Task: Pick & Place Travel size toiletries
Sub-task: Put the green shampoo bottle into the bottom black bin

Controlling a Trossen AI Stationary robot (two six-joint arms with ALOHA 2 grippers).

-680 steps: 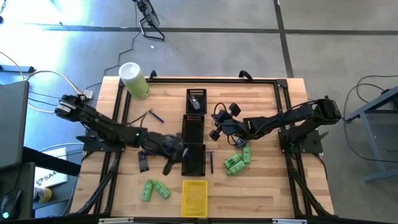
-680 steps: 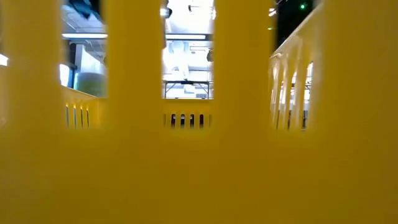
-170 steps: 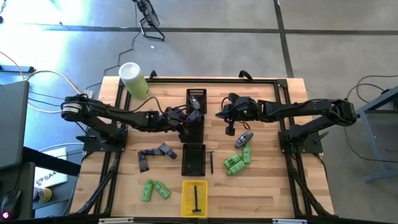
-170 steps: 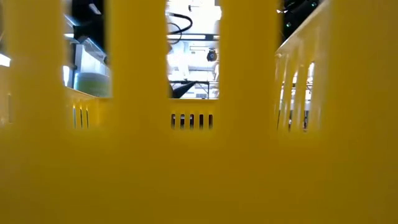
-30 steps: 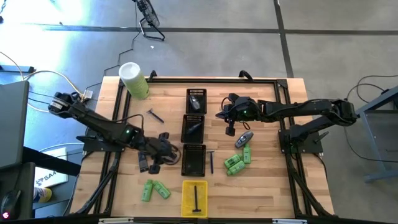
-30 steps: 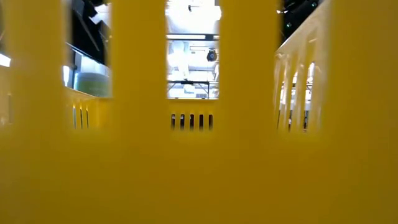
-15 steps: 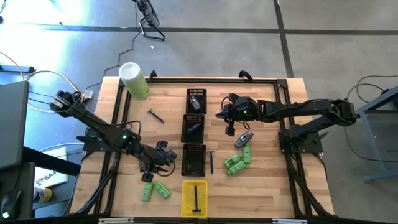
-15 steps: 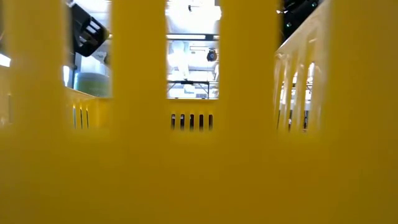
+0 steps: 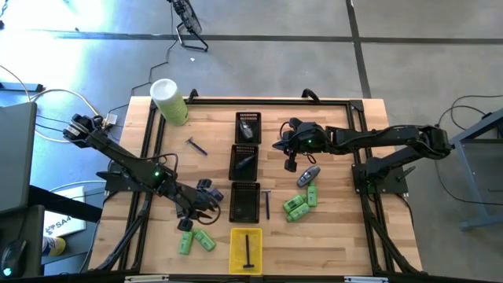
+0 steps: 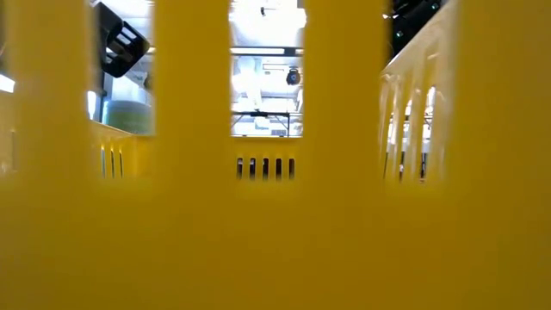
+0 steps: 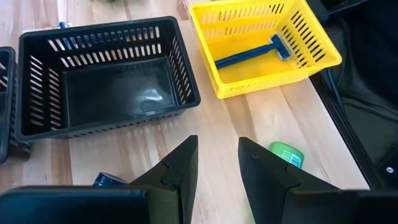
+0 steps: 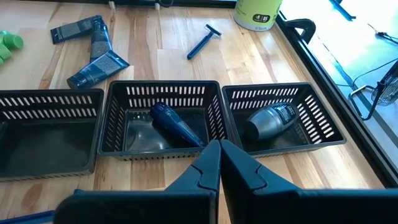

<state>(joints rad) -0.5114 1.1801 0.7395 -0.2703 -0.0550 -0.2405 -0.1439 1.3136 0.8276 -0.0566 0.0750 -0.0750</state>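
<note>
My left gripper (image 9: 203, 209) is open and hovers over the wood between the near black tray (image 9: 244, 202) and two green bottles (image 9: 195, 240). In the left wrist view my left gripper (image 11: 217, 165) has nothing between its fingers; a green bottle (image 11: 285, 153) and a blue tube end (image 11: 109, 180) lie on the table beside them. My right gripper (image 9: 290, 162) is shut and empty, beside the middle tray (image 9: 244, 161); my right gripper (image 12: 218, 158) faces the trays. More green bottles (image 9: 300, 202), an oval piece (image 9: 308, 174) and a dark razor (image 9: 267, 204) lie on the table's right half.
The yellow tray (image 9: 246, 250) at the near edge holds a dark razor (image 11: 252, 53). The middle tray holds a dark blue tube (image 12: 177, 124), the far tray (image 9: 248, 127) a grey oval piece (image 12: 270, 118). A big pale-green cylinder (image 9: 169, 101) stands at the far left corner. Another razor (image 9: 195, 145) lies loose.
My left gripper has moved toward the table's near edge, away from the purple-grey tubes and closer to the two green bottles; most of the move came in the first half second. My right arm has kept still only in the last second, having shifted and turned its gripper before that.
</note>
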